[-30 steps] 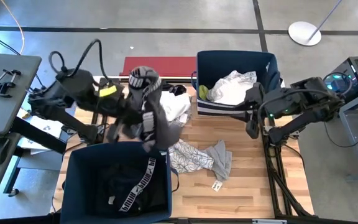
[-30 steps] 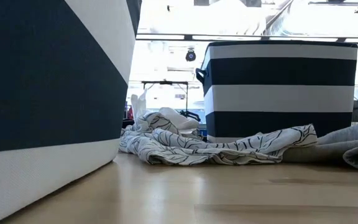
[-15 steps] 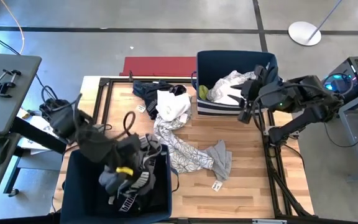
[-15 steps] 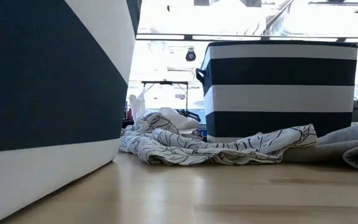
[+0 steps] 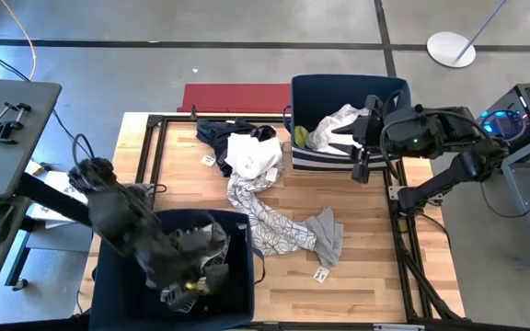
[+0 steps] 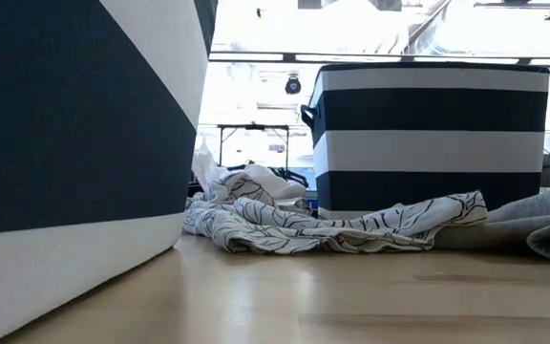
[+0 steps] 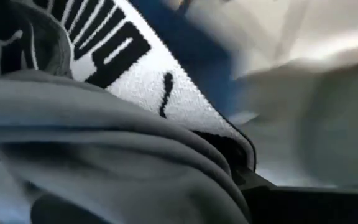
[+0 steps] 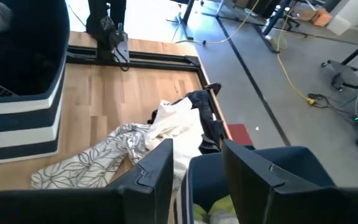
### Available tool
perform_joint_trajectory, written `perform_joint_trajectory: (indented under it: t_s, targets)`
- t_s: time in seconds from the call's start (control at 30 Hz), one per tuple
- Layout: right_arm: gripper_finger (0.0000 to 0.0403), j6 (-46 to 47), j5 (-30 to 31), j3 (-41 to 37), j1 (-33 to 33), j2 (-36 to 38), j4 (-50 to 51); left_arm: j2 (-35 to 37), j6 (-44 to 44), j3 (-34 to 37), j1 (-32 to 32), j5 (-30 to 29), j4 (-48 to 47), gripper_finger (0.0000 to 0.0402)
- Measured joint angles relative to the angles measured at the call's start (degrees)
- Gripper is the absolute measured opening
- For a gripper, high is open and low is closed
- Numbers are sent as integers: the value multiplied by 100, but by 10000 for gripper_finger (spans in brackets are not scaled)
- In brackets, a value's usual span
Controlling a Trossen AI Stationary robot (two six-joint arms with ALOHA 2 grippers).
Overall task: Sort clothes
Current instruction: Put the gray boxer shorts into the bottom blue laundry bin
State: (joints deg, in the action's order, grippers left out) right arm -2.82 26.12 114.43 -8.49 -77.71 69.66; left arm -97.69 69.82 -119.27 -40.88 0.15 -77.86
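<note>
Desk (image 5: 357, 276): light wood top, carrying two dark blue fabric bins, loose clothes and both arms.

Near bin (image 5: 118, 267): at the front left corner of the desk. Holds dark garments, among them a black-and-white lettered band (image 7: 129, 56).

Left gripper (image 5: 187, 276): holding a grey garment at the near bin's mouth, lowering it in. Its wrist view is filled by the grey garment and the lettered band pressed close to the camera; its fingers are clenched.

Far bin (image 5: 398, 92): at the back of the desk, right of centre, with white stripes on its outer wall. Holds a white garment (image 5: 343, 124) and a bright yellow garment (image 5: 299, 135) at its left edge.

Right gripper (image 5: 364, 138): hanging over the right front edge of the far bin. Its two dark fingers (image 8: 151, 180) stand apart, released, with nothing between them.

Clothes on the desk, between the bins:
- black garment (image 5: 221, 131), at the back near the red board (image 5: 233, 95);
- white garment on the desk (image 5: 251, 156), just in front of the black one and touching it;
- light patterned garment (image 5: 265, 216), spreading from the white one toward the front right;
- grey garment on the desk (image 5: 325, 234), touching the patterned one's right end.
</note>
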Motion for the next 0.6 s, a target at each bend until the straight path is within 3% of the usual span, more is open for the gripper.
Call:
perform_joint_trajectory:
  t_s: [0.1,0.27,0.4,0.5,0.6]
  targets:
    - [124,101,-40,0,-24,0,87,-131,-216,602,-78,437,43,0]
    - [124,303,-206,0,-26,0,151,-197,-654,2013,-251,885,1360,0]
    - [124,461,-354,0,-26,-2,187,-41,62,3333,-283,1148,2784,0]
    - [124,569,-513,0,-26,-2,225,122,655,4323,-315,998,4126,0]
    - [124,674,-594,0,-28,-2,267,199,1386,5158,-339,812,4795,1]
